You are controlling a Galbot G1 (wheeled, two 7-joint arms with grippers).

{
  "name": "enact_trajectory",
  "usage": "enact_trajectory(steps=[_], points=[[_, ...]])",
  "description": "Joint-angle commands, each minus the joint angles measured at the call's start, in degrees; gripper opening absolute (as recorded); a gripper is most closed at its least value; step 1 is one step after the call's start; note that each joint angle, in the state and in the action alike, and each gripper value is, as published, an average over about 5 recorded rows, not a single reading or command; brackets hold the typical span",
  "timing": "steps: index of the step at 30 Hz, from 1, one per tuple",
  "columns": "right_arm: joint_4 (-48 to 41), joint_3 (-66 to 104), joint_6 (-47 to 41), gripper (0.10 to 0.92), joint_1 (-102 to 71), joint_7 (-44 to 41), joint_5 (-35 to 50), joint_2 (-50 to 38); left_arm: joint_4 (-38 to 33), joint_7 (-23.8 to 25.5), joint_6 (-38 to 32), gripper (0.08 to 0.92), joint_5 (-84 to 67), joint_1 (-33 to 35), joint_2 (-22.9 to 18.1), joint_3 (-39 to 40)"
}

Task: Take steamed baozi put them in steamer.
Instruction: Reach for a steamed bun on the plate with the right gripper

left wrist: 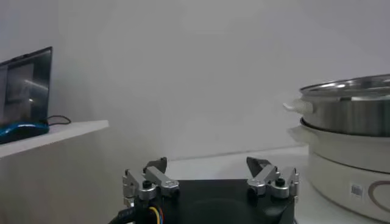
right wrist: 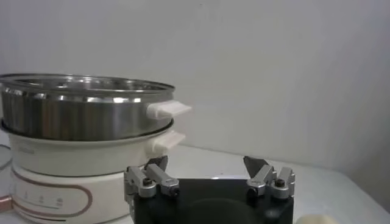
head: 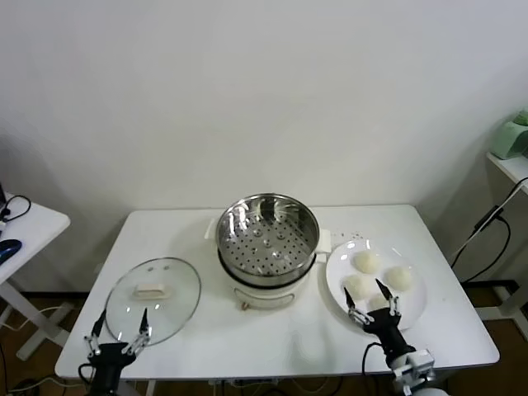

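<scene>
1. A white table point(head: 272, 346) is seen carrying everything.
2. The steamer point(head: 267, 235) is placed at its centre, uncovered.
3. A glass lid point(head: 153, 297) is laid flat to the steamer's left.
4. A plate point(head: 417, 309) is set to its right.
5. The right gripper point(head: 373, 307) is held spread over the plate's near side, nothing gripped.
6. The left gripper point(head: 117, 330) is parked spread at the lid's near edge.
7. Four baozi point(head: 366, 261) are seen on the plate.

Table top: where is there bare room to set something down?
Bare table lies along the front edge between glass lid and plate, and behind the steamer. The plate is crowded: buns plus the right claw.
</scene>
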Motion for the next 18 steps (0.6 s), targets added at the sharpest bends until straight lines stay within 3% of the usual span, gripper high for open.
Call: enact_trajectory(steps=[1,8,18], points=[[-3.4,1.7,-5.0,0.823,8.7,-3.2,1.2,-11.5,0.0,0.1,0.1,0.823,0.7,-0.8,0.9,0.2],[-14.8,-3.7,-7.6,0.823,22.5,-11.5,1.7,-26.8,-0.9,0.5,0.1,0.823,0.4,-0.5,1.6,0.8],[-38.2,-32.0,-2.4,0.823,59.8,-42.0,-6.0,-38.7,-1.6,0.4,0.8,0.823,-0.8,-0.5,2.0,0.6]])
